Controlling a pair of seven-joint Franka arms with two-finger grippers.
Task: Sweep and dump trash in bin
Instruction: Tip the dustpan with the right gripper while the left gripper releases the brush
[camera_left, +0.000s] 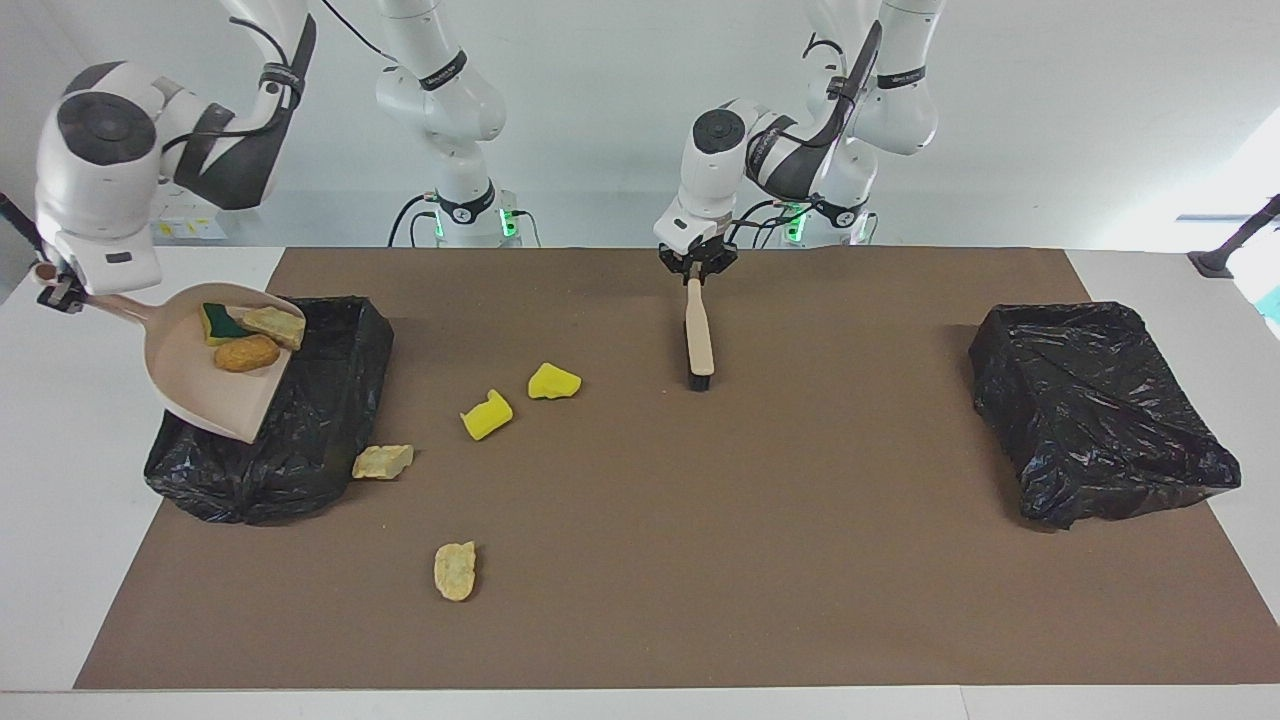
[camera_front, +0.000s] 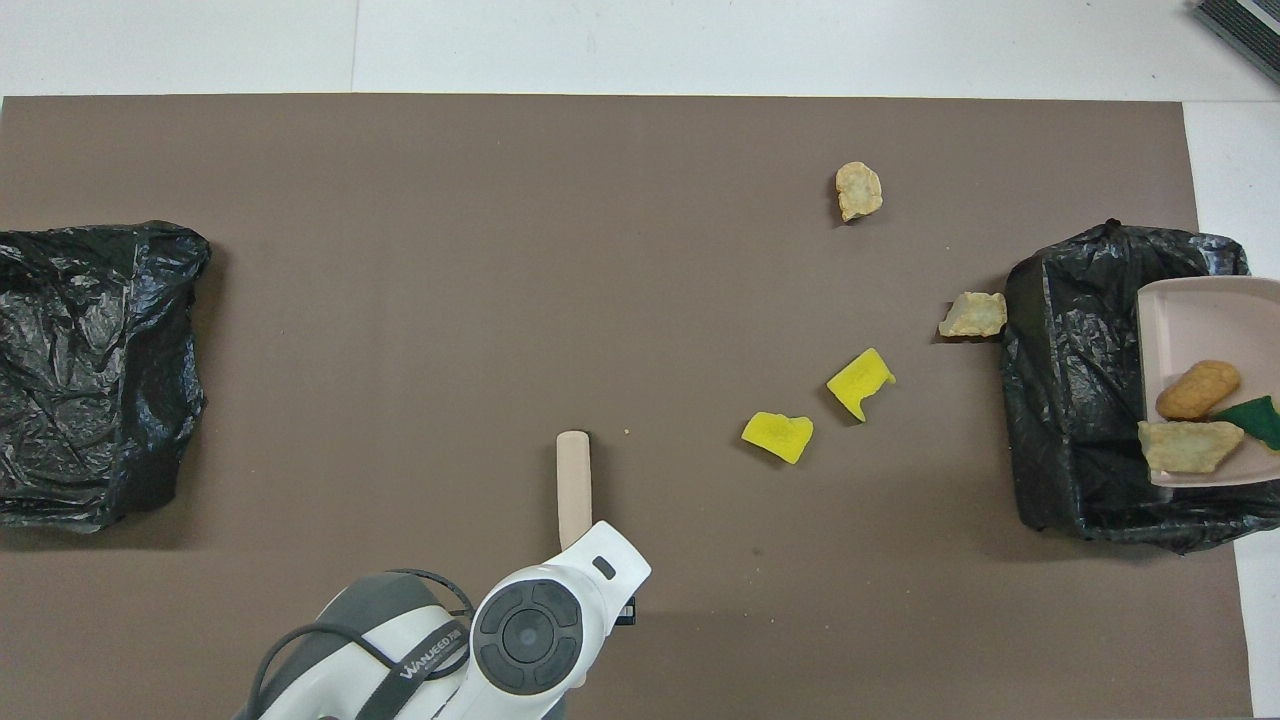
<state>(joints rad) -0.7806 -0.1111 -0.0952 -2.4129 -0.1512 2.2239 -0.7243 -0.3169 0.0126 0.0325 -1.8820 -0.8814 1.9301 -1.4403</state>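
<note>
Your right hand (camera_left: 62, 292) grips dustpan (camera_left: 210, 375) handle, three trash lumps (camera_left: 247, 340) inside, pan over bin (camera_left: 310, 420) edge below hand. Tip carelessly: lumps spill onto desk. Left hand (camera_left: 697, 268) clamps brush (camera_left: 699, 335).

One camera sits high across the table (camera_left: 640, 620), looking at the robots. The other looks down from above them (turned halfway round). Both see the brown mat (camera_front: 400, 300).

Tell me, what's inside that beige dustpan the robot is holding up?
In the dustpan lie three lumps: an orange-brown one, a pale tan one and a green-topped sponge, partly covered by the others.
</note>
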